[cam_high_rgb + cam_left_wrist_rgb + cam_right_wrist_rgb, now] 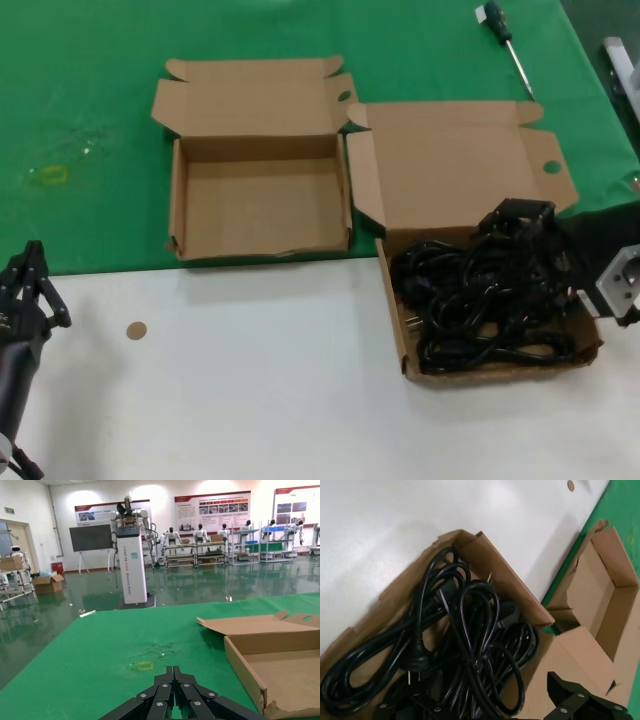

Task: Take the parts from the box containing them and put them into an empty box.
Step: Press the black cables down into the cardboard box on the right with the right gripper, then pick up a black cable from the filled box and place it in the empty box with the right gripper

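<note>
The box containing the parts (585, 352) stands at the right, its tall lid (455, 165) laid back. It holds a tangle of black power cables (480, 305), which also show in the right wrist view (470, 630). My right gripper (512, 232) hangs over the back of this tangle, open, with its fingers on either side of the cables (470, 696); one fingertip (559, 684) shows against the cardboard. The empty box (262, 215) lies open to the left of it on the green mat. My left gripper (30, 285) is parked at the lower left, shut and empty (173, 672).
A screwdriver (508, 42) lies at the far right on the green mat (80, 90). A small brown disc (136, 330) lies on the white table (250, 380). A yellow mark (50, 175) is on the mat at the left. The empty box's wall (245, 672) is near the left gripper.
</note>
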{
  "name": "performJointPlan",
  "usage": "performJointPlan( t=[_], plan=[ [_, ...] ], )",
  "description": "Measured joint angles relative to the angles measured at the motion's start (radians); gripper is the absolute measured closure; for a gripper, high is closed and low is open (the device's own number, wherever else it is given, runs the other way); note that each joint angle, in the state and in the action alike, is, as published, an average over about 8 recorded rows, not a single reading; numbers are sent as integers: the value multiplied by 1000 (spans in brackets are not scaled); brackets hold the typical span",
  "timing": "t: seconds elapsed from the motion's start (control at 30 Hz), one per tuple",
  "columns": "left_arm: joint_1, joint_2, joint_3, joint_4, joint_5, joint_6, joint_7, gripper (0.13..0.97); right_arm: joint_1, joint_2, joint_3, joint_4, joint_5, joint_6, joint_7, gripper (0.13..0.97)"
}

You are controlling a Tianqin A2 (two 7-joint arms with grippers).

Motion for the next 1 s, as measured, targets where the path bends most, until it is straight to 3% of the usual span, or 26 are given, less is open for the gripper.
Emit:
performJointPlan(
  t=[0.27, 0.53, 0.67, 0.93, 1.0],
  plan=[
    [0, 0, 0, 0, 0, 0, 0, 945, -13, 3, 13, 1, 1, 1, 13, 396],
    [0, 0, 0, 0, 0, 0, 0, 945, -43, 12, 20, 17, -2, 5, 28, 619],
    [0, 0, 0, 0, 0, 0, -1, 945, -54, 15, 23, 25, -3, 8, 38, 619],
    [0, 0, 0, 0, 0, 0, -1, 945, -70, 18, 29, 36, 0, 9, 53, 800],
    [0, 0, 0, 0, 1, 0, -1, 945, -72, 20, 32, 40, 4, 6, 58, 812]
  ],
)
